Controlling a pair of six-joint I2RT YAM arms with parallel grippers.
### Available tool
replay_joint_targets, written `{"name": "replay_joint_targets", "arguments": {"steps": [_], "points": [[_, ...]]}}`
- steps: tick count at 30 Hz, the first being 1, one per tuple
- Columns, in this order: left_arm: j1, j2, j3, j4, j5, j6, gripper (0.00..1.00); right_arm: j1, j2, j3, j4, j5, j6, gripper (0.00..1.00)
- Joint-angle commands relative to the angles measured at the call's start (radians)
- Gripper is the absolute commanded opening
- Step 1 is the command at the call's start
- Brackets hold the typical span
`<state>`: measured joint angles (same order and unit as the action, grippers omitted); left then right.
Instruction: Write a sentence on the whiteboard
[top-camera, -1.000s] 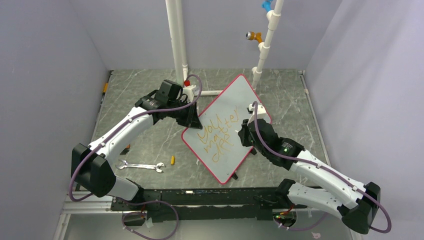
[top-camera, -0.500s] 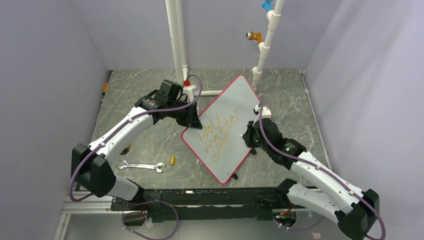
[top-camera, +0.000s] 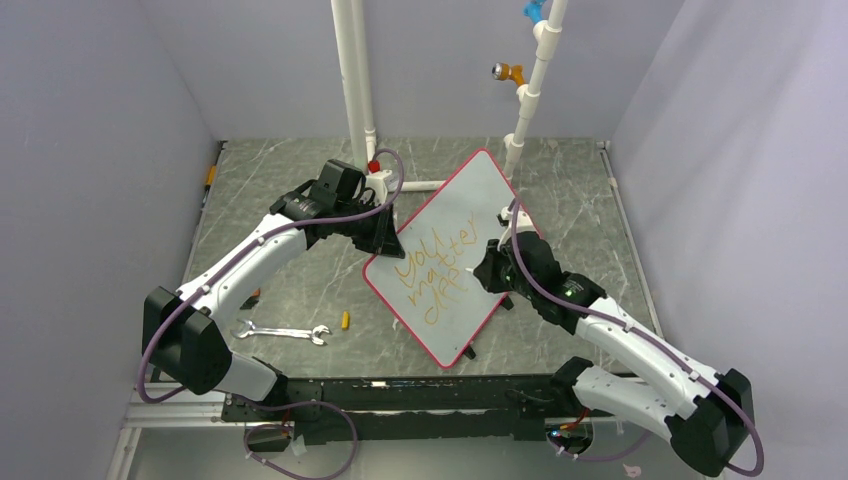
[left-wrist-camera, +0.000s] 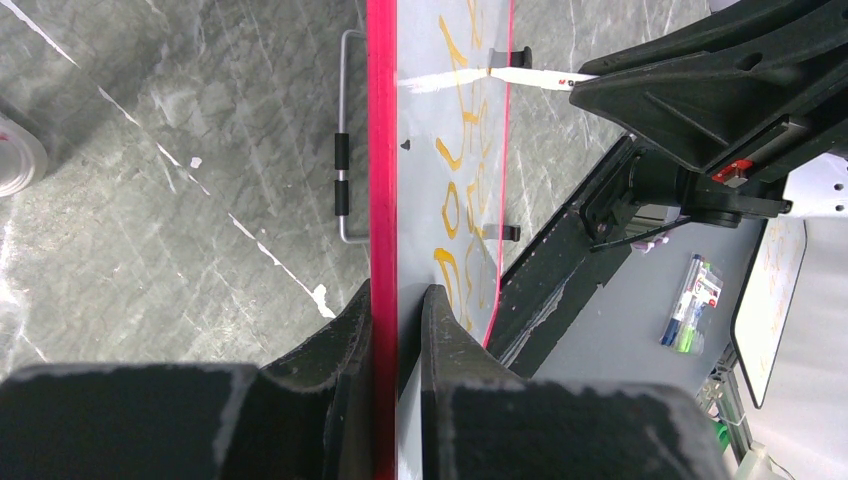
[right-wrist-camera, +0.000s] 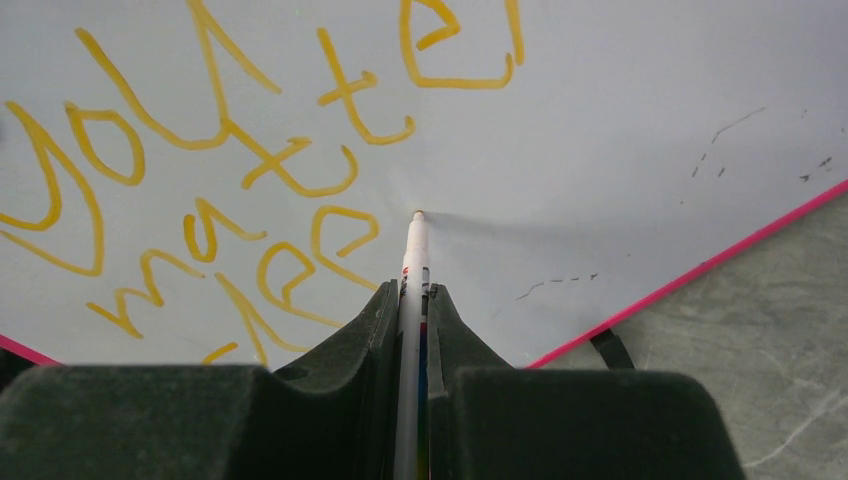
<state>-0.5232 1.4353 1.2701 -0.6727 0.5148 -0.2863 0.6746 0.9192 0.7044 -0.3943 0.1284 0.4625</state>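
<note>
The whiteboard (top-camera: 470, 205), pale grey with a thin red rim, stands tilted in the middle of the table. My left gripper (top-camera: 385, 236) is shut on its left edge, one finger on each side of the rim (left-wrist-camera: 380, 150). The sentence (top-camera: 432, 272) is orange-yellow lettering in slanted lines across the board's lower half. My right gripper (top-camera: 482, 270) is shut on a white marker (right-wrist-camera: 412, 262). The marker's tip touches the board just right of the lower line of lettering (right-wrist-camera: 230, 150). In the left wrist view the marker (left-wrist-camera: 525, 77) meets the board face (left-wrist-camera: 420, 150) from the right.
A silver wrench (top-camera: 282, 332) and a small orange cap (top-camera: 345, 320) lie on the marble table left of the board. Two white pipes (top-camera: 352, 80) (top-camera: 530, 90) rise at the back. A wire handle (left-wrist-camera: 342, 180) sits behind the board, with a tape roll (left-wrist-camera: 15, 160) further left.
My right gripper with the marker drew a little right, then came back left to the lettering. The left arm and the board have not moved.
</note>
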Motion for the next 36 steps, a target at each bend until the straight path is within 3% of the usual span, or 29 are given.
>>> {"name": "replay_joint_targets", "arguments": {"steps": [1,16,36], "points": [[0.022,-0.02,0.014,-0.022,-0.285,0.108,0.0,-0.005,0.008,0.037,0.081,-0.019,-0.015,0.0],[0.023,-0.017,0.014,-0.021,-0.28,0.106,0.0,-0.013,0.027,0.007,0.111,-0.039,-0.013,0.0],[0.022,-0.022,0.014,-0.022,-0.285,0.105,0.0,-0.012,-0.079,-0.115,-0.087,-0.067,0.067,0.0]]}}
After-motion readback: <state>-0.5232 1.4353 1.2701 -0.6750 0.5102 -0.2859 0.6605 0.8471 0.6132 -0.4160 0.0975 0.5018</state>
